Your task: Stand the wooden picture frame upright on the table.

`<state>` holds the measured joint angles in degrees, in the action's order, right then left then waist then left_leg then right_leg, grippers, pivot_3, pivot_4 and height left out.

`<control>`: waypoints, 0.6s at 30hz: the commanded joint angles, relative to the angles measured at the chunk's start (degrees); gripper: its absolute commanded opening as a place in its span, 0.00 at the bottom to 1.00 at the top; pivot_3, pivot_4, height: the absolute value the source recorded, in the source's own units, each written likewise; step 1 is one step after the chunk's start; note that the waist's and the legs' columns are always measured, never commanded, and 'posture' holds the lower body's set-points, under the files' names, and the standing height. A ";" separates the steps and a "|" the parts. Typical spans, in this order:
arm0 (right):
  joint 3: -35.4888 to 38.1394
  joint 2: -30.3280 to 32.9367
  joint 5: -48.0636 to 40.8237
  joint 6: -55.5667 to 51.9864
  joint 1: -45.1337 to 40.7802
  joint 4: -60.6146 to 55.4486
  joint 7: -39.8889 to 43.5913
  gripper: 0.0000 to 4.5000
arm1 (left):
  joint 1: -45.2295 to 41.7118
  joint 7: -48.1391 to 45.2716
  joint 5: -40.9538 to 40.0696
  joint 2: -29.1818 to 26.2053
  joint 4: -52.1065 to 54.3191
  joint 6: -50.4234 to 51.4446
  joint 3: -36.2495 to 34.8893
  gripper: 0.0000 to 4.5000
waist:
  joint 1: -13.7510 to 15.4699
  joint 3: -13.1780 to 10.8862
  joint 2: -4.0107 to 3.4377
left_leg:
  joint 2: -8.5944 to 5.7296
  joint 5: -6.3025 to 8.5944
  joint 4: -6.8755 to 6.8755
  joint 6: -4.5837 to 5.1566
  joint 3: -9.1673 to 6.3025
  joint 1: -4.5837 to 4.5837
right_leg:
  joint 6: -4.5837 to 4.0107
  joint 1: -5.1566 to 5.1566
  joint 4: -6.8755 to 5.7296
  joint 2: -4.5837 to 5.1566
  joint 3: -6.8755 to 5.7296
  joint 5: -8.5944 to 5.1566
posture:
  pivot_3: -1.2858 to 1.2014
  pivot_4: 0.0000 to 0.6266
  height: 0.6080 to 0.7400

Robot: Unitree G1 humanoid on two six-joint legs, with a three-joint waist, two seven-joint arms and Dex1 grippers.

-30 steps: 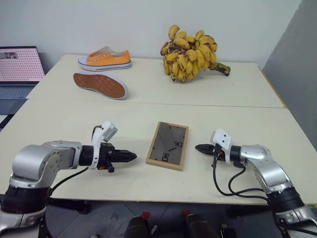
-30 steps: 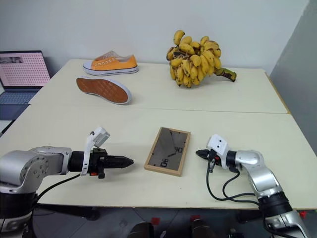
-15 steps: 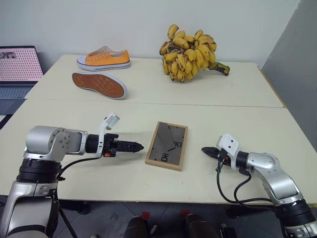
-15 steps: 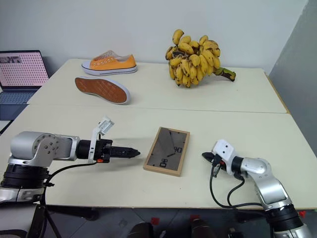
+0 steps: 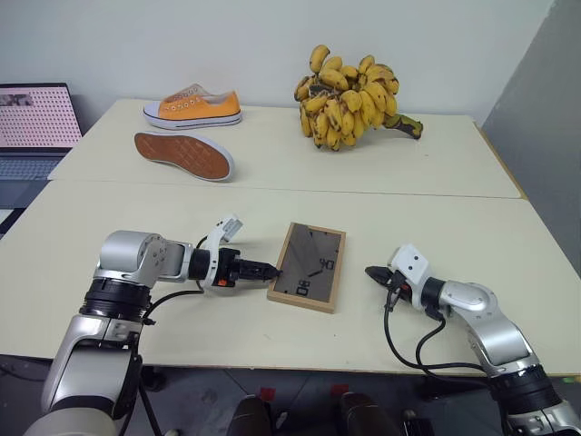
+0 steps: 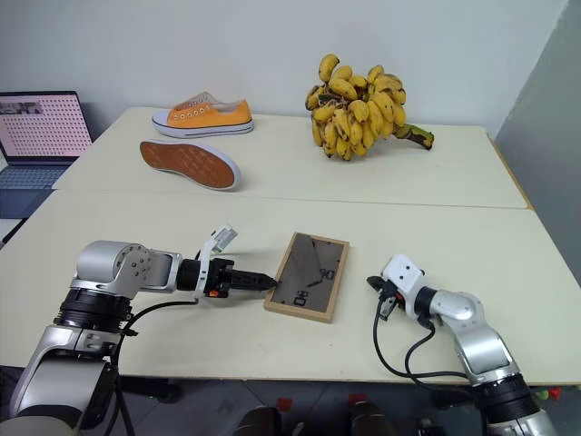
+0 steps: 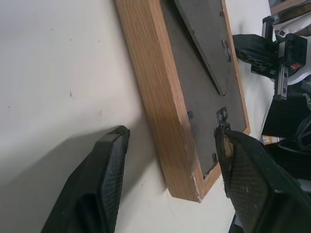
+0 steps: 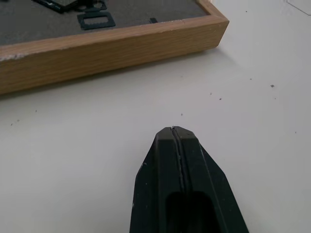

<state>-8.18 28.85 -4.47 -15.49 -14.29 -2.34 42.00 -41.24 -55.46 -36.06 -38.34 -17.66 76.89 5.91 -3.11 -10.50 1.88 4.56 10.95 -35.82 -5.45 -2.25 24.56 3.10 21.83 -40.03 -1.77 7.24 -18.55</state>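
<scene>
Wooden picture frame (image 5: 308, 267) lying flat near the front edge of the table (image 5: 272, 327), about midway along that edge, dark grey back panel facing up with the stand flap folded down against it. Long sides running roughly front to back, slightly skewed.

Left tool (image 5: 265, 271) released, fingers spread wide and straddling the frame's left long side at its near corner: in the left wrist view one finger (image 7: 104, 179) over bare table outside the wood, the other (image 7: 248, 179) above the grey back panel. Cannot tell whether either finger touches the frame.

Right tool (image 5: 373, 272) clenched on nothing, fingers pressed tight together into one black wedge (image 8: 182, 184), pointing at the frame's right long side from near by, with bare table between tip and wood.

Toward the far edge of the table: orange sneaker (image 5: 192, 106) standing upright at the far left, a second sneaker (image 5: 183, 154) on its side just in front, sole showing; bunch of bananas (image 5: 349, 97) further right. Laptop (image 5: 36, 123) with lit screen beyond the left edge.
</scene>
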 commanded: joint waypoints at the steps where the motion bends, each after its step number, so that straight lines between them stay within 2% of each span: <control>1: -0.85 -2.61 0.82 0.25 -2.80 0.26 -2.27 0.00 | -1.37 -0.06 0.56 1.19 -0.77 -0.85 0.02 0.67 | -0.01 0.00 0.00 | 0.00 0.00 -0.02 0.00 -0.03 0.00 | 0.00 -0.02 0.00 0.00 -0.02 0.00 | 0.52 0.24 1.00; 18: -2.97 -10.08 1.79 -1.55 -8.56 3.27 -6.27 0.00 | -3.29 -0.69 0.96 1.83 -3.29 -1.30 -0.84 0.67 | 0.05 0.00 -0.01 | -0.01 0.00 -0.02 -0.01 -0.13 0.04 | -0.01 -0.02 -0.02 0.01 -0.11 0.01 | 0.52 0.24 1.00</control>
<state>-11.05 19.42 -2.83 -17.06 -21.36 1.67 36.16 -43.34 -55.86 -35.39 -36.67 -20.90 76.01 5.89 -3.06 -10.50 1.86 4.55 10.95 -35.85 -5.46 -2.39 24.60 3.09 21.81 -40.04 -1.76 7.13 -18.54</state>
